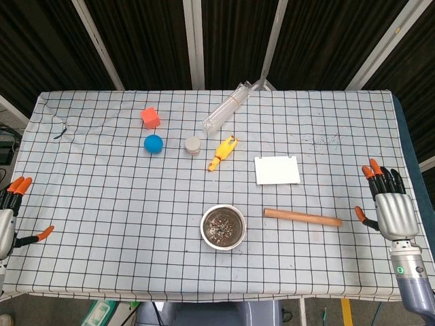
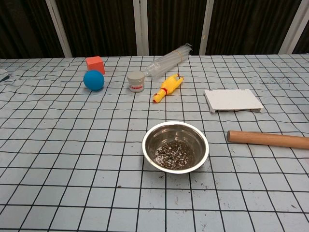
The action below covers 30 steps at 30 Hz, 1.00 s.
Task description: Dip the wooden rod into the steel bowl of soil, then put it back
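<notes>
**Operator:** Rod (image 1: 302, 217): wooden, lying flat on the table near the front edge, just right of the bowl (image 1: 223, 227), its length running toward the right edge. I judge it sits there so my right hand (image 1: 391, 207) can take it without crossing the bowl.

**Second:** Bowl?

**Operator:** Steel, soil in the bottom, front centre.

**Second:** Hands?

**Operator:** Right hand: at the right edge, fingers apart, holding nothing. The rod's near end lies just left of it, not touching. Left hand (image 1: 10, 210): at the left edge, half out of view, fingers apart, nothing in it, well apart from the rod.

**Second:** Clutter?

**Operator:** White pad (image 1: 276, 170) behind the rod; duck (image 1: 222, 152), jar (image 1: 193, 145), ball (image 1: 153, 143), cube (image 1: 150, 117), tube (image 1: 227, 109) toward the back.
</notes>
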Tool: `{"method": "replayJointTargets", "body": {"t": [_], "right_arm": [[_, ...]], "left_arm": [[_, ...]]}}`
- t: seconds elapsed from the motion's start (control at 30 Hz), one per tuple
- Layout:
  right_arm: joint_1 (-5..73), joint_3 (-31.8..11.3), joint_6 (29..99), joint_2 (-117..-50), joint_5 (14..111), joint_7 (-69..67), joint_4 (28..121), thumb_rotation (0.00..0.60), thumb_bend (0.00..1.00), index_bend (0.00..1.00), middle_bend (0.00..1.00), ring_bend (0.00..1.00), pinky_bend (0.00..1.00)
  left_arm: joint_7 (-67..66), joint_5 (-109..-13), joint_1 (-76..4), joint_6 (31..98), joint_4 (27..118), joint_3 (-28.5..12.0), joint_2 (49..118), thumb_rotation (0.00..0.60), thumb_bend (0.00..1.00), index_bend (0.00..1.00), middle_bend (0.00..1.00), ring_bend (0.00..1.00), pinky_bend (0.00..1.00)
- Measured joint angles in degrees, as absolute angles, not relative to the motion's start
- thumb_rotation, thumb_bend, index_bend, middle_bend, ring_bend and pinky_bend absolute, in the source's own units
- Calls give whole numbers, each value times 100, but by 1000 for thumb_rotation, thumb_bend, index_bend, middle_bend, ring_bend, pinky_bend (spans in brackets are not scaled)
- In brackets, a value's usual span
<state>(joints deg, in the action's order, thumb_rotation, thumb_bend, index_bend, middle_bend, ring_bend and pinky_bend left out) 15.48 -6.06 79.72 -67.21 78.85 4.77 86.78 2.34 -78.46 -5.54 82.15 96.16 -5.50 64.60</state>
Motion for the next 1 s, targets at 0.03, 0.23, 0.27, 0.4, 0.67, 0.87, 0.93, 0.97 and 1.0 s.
{"method": "replayJointTargets", "body": {"t": [0.03, 0.23, 0.27, 0.4, 0.67, 0.87, 0.93, 0.97, 1.0], "right_arm": [[1543, -613, 7961, -6714, 7873, 458, 8678, 600, 363, 0, 0, 0, 0], [1517, -652, 7919, -6680, 7848, 396, 8707, 600, 363, 0, 0, 0, 0], [1513, -645, 7910, -6675, 7858, 405, 8727, 600, 363, 0, 0, 0, 0], [1500, -631, 7928, -6654, 7939, 436, 8845, 600, 363, 0, 0, 0, 0], [1565, -651, 7843, -6633, 8009, 616, 9467, 600, 363, 8, 69, 95, 30], [1856, -698, 7566, -7008, 8013, 1426, 9796, 600, 363, 149, 253, 273, 210], [1980, -705, 7407, -7247, 7978, 1682, 9793, 600, 363, 183, 277, 293, 259], [2063, -710, 7298, -7414, 7940, 1824, 9778, 600, 362, 197, 288, 303, 272], [2125, -714, 7214, -7538, 7904, 1921, 9755, 600, 363, 211, 302, 315, 282]], "left_arm": [[228, -7845, -559, 8205, 9622, -547, 6463, 600, 50, 0, 0, 0, 0], [204, -7818, -578, 8198, 9632, -569, 6477, 600, 50, 0, 0, 0, 0], [195, -7825, -577, 8209, 9630, -570, 6479, 600, 50, 0, 0, 0, 0], [190, -7901, -563, 8286, 9626, -562, 6484, 600, 50, 0, 0, 0, 0], [396, -7912, -501, 8345, 9534, -543, 6453, 600, 50, 0, 0, 0, 0], [610, -7948, -465, 8370, 9458, -543, 6393, 600, 50, 0, 0, 0, 0], [676, -7959, -460, 8367, 9450, -538, 6383, 600, 50, 0, 0, 0, 0], [704, -7962, -459, 8361, 9448, -537, 6376, 600, 50, 0, 0, 0, 0], [727, -7965, -459, 8354, 9445, -536, 6369, 600, 50, 0, 0, 0, 0]]}}
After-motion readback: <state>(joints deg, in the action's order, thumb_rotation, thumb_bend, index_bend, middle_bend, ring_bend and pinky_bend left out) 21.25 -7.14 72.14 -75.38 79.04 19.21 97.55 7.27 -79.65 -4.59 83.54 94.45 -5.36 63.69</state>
